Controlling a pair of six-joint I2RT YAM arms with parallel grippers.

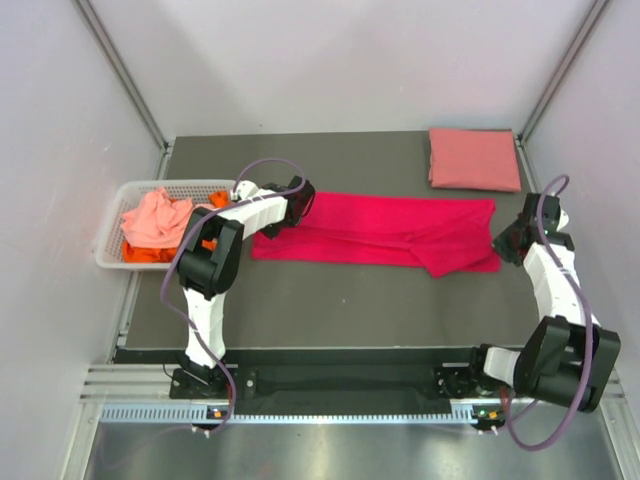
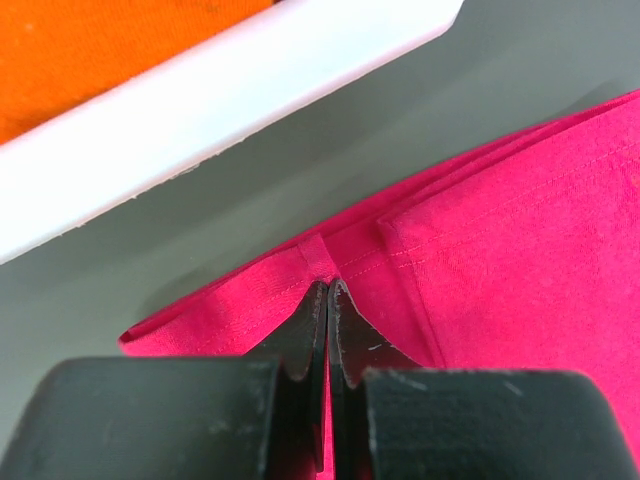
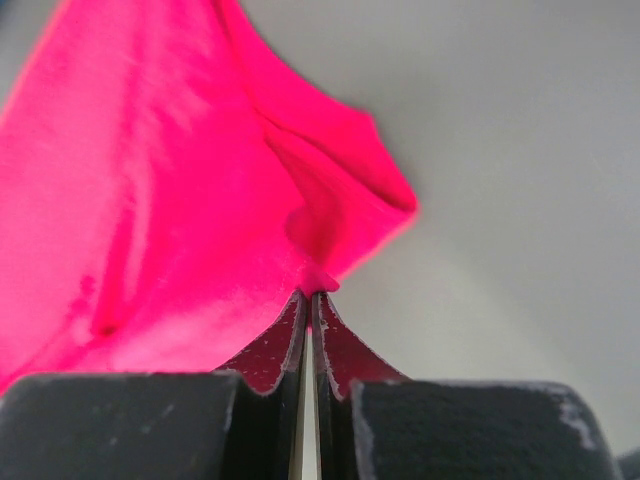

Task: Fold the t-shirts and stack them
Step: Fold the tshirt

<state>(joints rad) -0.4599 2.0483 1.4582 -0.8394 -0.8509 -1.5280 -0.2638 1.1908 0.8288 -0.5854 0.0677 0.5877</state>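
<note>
A magenta-red t-shirt (image 1: pixel 380 230) lies folded into a long band across the middle of the dark table. My left gripper (image 1: pixel 297 205) is shut on its left end, pinching a hemmed edge (image 2: pixel 322 262). At the band's right end my right gripper (image 1: pixel 503 243) is shut on a corner of the cloth (image 3: pixel 318 278), which rises from the table there. A salmon pink t-shirt (image 1: pixel 474 158) lies folded flat at the back right. In the white basket (image 1: pixel 112 248) on the left sit a crumpled pale coral shirt (image 1: pixel 155 218) and an orange one (image 1: pixel 150 254).
The basket's white rim (image 2: pixel 230 85) runs close beside my left gripper, with orange cloth (image 2: pixel 90 50) behind it. Pale walls and metal posts enclose the table on three sides. The rail with both arm bases (image 1: pixel 350 385) runs along the near edge.
</note>
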